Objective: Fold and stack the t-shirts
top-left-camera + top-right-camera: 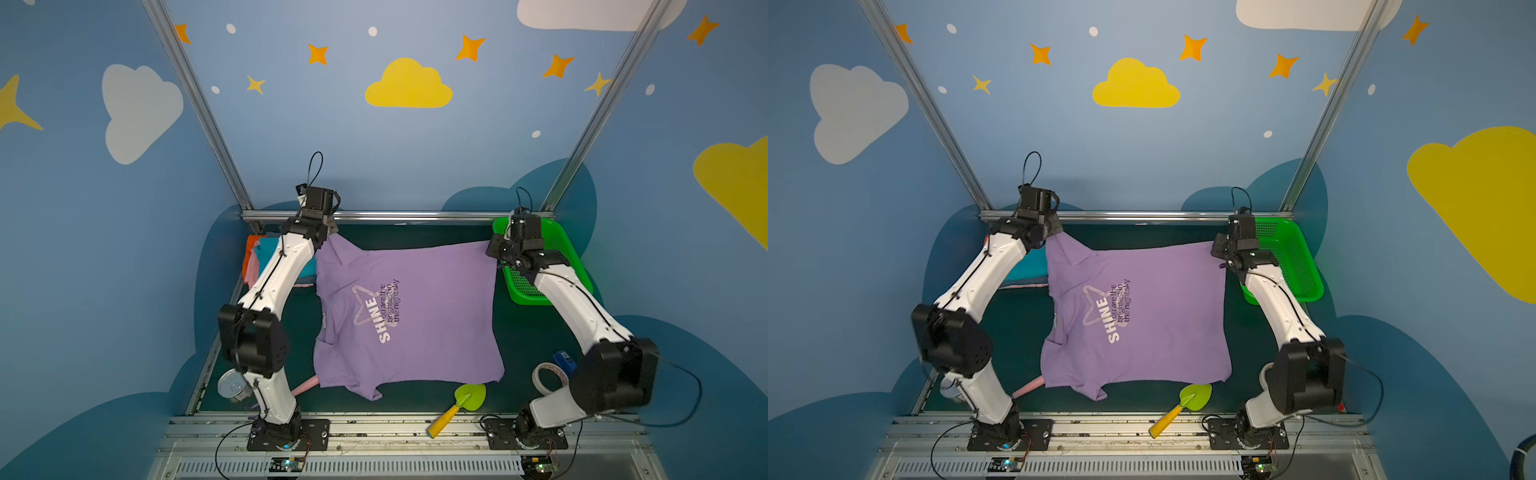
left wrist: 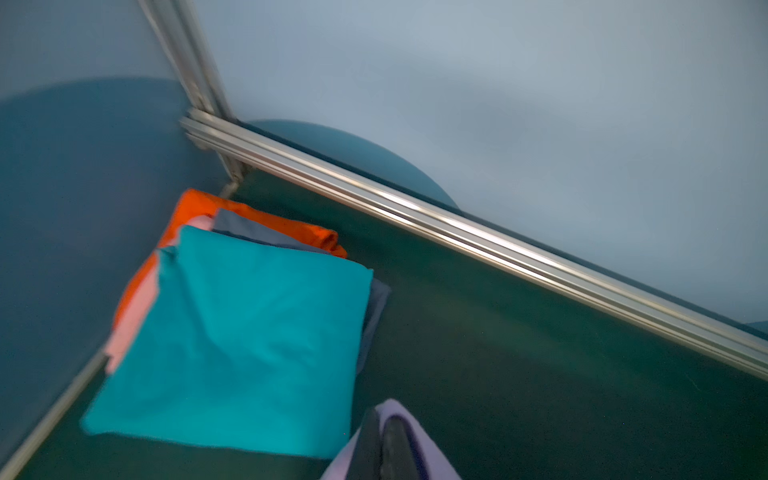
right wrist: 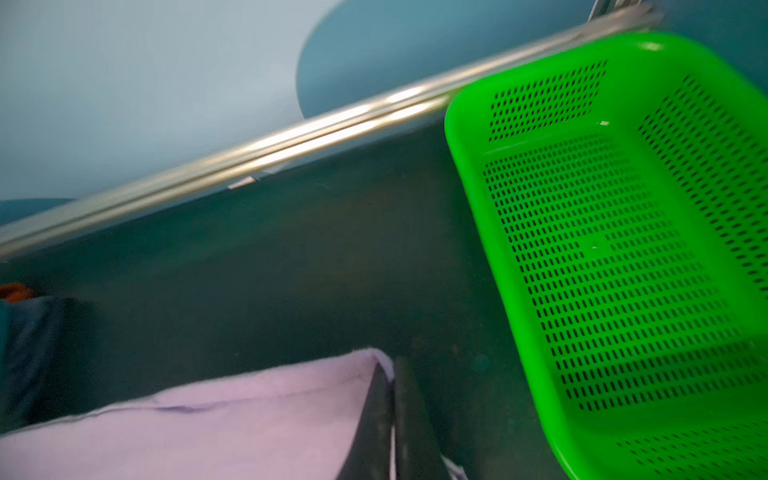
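I count five tees in all: one lavender tee [image 1: 415,316] spread out, and four folded in a pile, a teal tee [image 2: 249,345], a grey-blue tee [image 2: 249,230], a pink tee [image 2: 133,320] and an orange tee [image 2: 195,203]. One green basket [image 3: 623,249]. One toy trowel [image 1: 461,405], one tin can [image 1: 233,386], one tape roll [image 1: 539,379], one small blue thing [image 1: 564,360], one pink rod [image 1: 305,385]. Two arms, a left arm [image 1: 282,270] and a right arm [image 1: 569,299].
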### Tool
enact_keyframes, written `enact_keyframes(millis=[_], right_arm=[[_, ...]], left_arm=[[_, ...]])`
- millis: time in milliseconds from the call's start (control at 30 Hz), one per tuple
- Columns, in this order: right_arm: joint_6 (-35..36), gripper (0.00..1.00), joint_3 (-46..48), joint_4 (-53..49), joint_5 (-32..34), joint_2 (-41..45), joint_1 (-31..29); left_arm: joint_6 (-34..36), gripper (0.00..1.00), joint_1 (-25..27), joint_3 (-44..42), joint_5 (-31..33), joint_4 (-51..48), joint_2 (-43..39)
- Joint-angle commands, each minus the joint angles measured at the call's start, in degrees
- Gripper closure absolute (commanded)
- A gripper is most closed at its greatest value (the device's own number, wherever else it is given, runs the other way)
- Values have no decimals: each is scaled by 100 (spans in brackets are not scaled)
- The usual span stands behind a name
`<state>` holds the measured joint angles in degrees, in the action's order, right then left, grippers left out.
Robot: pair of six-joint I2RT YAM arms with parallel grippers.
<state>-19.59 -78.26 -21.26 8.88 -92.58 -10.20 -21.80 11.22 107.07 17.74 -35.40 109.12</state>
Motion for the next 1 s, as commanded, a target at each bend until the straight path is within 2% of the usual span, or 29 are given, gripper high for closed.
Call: enact_keyframes(millis=[0,100,133,167,200,233,267,333,433,500,600,667,833,900,967], right_arm=[[171,100,-710,159,53,-941,18],[173,100,-1667,-270,172,-1795,18],[159,99,-2063,-510,222,-2040,20],[190,86,-2442,-776,253,-2256,10],[221,78,-2788,-1037,262,-2408,9],[244,69,-3162,-1341,249,-2546,2],[264,64,-3522,-1645,234,-2664,0],[249,60,-4074,-2152,155,-2756,-17],[137,61,-4298,-2524,79,-2598,-101],[208,68,-4037,-2481,54,-2304,-231],[305,84,-3418,-2350,-31,-1777,-505],[339,98,-2897,-2250,-74,-1420,-734],[281,100,-1365,-1906,-362,-716,-1476],[123,100,-920,-1891,-602,-630,-1749],[-17,100,-620,-1883,-815,-630,-1981]], left_arm=[[-334,96,20,1646,-759,-635,1158],[-187,92,22,4193,-1147,-1811,2766],[-163,80,26,5168,-1254,-2121,3388],[-172,66,20,6089,-1333,-2390,3894],[-235,57,10,6716,-1353,-2548,4212],[-310,45,-4,7084,-1358,-2613,4396],[-378,34,-30,7019,-1393,-2549,4348],[-481,25,-62,6045,-1422,-2179,3790],[-427,26,-59,3973,-1457,-1251,2550],[-398,33,-57,3301,-1463,-1142,1998],[-342,52,-9,2921,-1466,-1665,1501],[-395,61,64,2466,-1505,-1861,1199],[-602,63,500,571,-1457,-1090,581],[-777,72,591,322,-1412,-895,715],[-839,81,600,528,-1421,-1037,1044]])
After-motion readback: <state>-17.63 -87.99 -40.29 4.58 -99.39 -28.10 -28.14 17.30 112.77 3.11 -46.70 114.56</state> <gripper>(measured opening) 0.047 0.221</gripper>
